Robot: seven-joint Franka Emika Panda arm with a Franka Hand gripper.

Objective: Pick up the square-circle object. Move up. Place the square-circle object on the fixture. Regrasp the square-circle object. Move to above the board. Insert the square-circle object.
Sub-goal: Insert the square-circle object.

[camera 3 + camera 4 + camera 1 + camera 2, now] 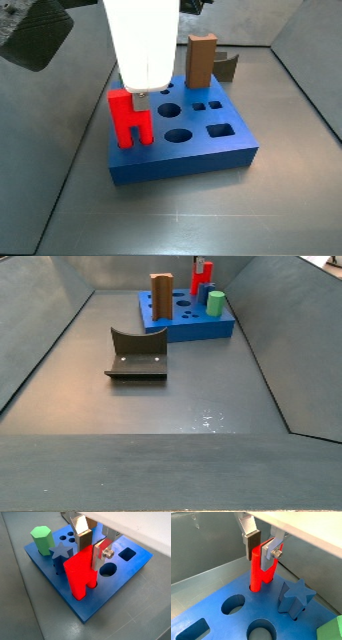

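The square-circle object (pixel 79 574) is a bright red stepped block standing upright on the blue board (pixel 73 607), with its two legs in two holes. It also shows in both side views (pixel 124 120) (pixel 201 284). My gripper (pixel 91 557) (pixel 261 560) is right above the board with its silver fingers on either side of the block's top, shut on it. In a side view a blurred white body hides the gripper. The fixture, a brown post (pixel 203 60) with a dark angled piece (pixel 136 351), has its post on the board and the dark piece on the floor beside it.
A green hexagonal peg (pixel 42 538) and a dark blue star-topped peg (pixel 61 552) stand in the board close to the red block. Open round and square holes (pixel 218 130) lie on the board's other side. Grey bin walls (pixel 54 326) surround the floor.
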